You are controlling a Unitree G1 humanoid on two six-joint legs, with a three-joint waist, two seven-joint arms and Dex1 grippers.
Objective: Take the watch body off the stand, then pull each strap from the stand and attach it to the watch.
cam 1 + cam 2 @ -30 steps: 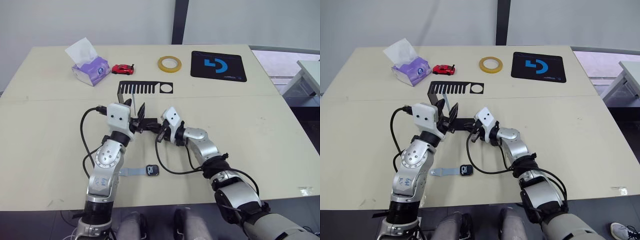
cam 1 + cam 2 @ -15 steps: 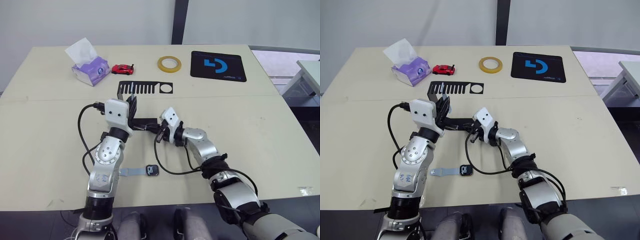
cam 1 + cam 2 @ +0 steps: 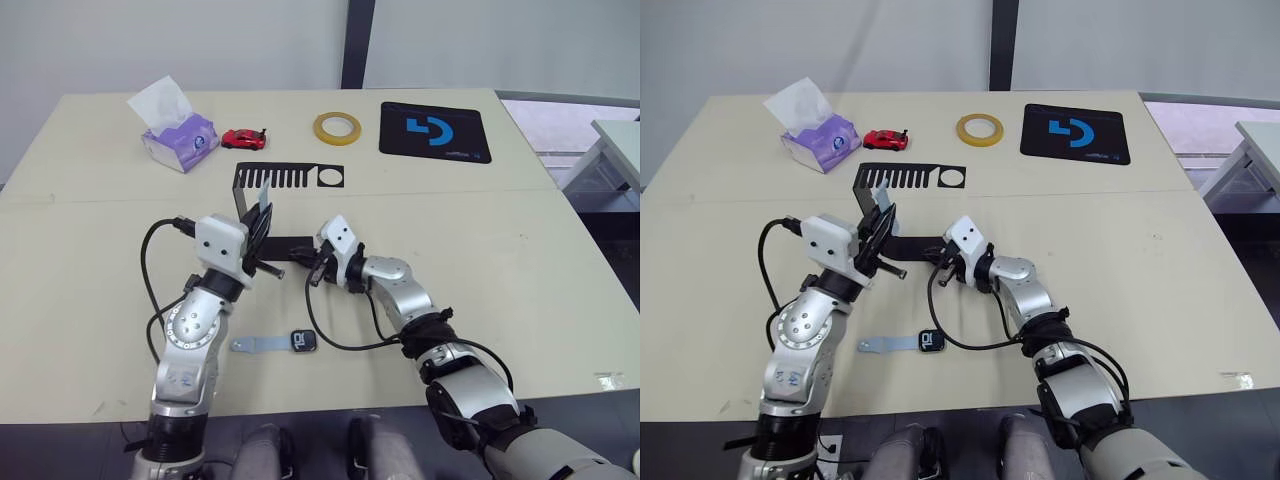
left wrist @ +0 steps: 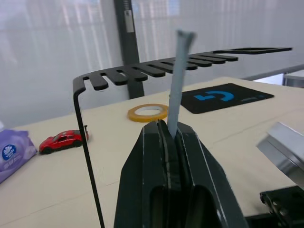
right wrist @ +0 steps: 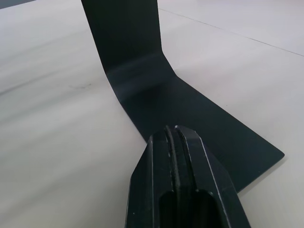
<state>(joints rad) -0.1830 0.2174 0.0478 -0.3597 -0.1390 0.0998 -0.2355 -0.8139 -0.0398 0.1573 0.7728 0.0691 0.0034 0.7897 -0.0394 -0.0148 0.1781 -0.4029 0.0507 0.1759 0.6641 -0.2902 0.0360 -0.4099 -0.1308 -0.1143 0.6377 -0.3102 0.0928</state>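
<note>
The black stand [image 3: 289,178] stands mid-table, its comb-slotted top plate [image 4: 142,70] raised over its flat base [image 5: 156,90]. My left gripper [image 4: 167,124] is shut on a pale blue-grey strap [image 4: 176,80], which it holds upright just in front of the comb teeth, beside the stand's upright. My right gripper [image 5: 172,128] is shut, with its tip resting on the near edge of the stand's base. The watch body [image 3: 303,341] lies flat on the table nearer to me, and another strap [image 3: 256,344] is attached to its left side.
Along the far side of the table are a purple tissue box [image 3: 175,135], a red toy car [image 3: 245,138], a yellow tape roll [image 3: 338,126] and a black mat with a blue logo [image 3: 436,130]. Black cables loop beside both forearms.
My left gripper has closed, with the strap in it. The right gripper has stayed on the stand's base.
</note>
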